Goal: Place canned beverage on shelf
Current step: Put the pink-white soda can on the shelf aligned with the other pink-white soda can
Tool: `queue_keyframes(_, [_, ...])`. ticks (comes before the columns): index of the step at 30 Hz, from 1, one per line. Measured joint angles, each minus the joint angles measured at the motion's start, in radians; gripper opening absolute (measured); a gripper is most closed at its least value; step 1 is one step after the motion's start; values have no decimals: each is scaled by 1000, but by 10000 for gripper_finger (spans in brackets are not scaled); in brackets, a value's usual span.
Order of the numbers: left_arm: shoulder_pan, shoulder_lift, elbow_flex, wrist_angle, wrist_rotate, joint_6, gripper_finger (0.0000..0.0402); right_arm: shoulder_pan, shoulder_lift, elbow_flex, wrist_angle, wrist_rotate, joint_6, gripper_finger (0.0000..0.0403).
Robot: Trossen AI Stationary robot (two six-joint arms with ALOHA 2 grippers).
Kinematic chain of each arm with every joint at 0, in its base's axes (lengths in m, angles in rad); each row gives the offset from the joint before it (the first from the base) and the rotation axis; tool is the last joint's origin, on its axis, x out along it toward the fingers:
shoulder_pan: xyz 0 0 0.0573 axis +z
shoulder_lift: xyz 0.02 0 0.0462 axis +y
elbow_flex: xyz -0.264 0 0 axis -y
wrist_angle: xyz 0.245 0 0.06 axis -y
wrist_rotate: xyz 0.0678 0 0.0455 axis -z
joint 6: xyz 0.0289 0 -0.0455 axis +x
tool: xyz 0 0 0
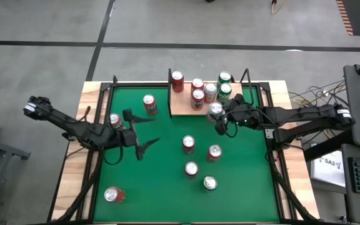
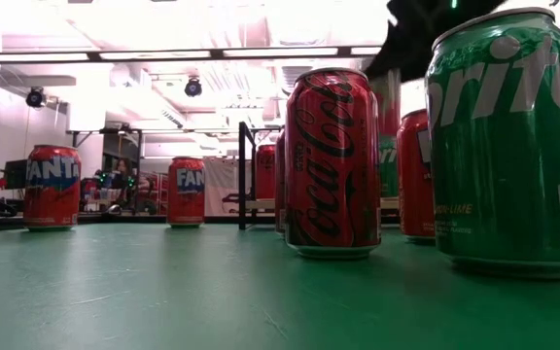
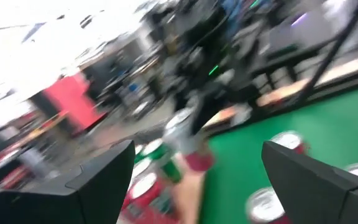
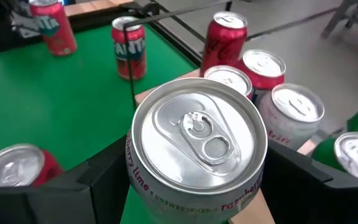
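Meanwhile, right arm carried a can to the shelf.

Left gripper (image 1: 144,147) hovered over the felt with fingers spread and empty, clear of the work. Right gripper (image 1: 220,120) pinched the can (image 4: 194,146) by its sides, just at the front edge of the shelf (image 1: 179,106), probably seeking free board beside the cans there. Can stood upright, long axis vertical, tab up.
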Motion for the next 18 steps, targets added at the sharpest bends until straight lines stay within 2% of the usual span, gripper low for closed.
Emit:
queue_keyframes(3, [0,-56,-68,54,156,6,334,-37,-4,-51,66,-16,11,277])
queue_keyframes(5, [0,-86,-109,88,213,11,334,-61,9,-69,78,-17,14,277])
queue_keyframes(11, [1,-165,-207,237,221,3,334,-86,80,-82,130,-16,10,277])
queue_keyframes(18, [1,-160,-225,246,221,-63,334,-115,126,-82,157,-8,10,277])
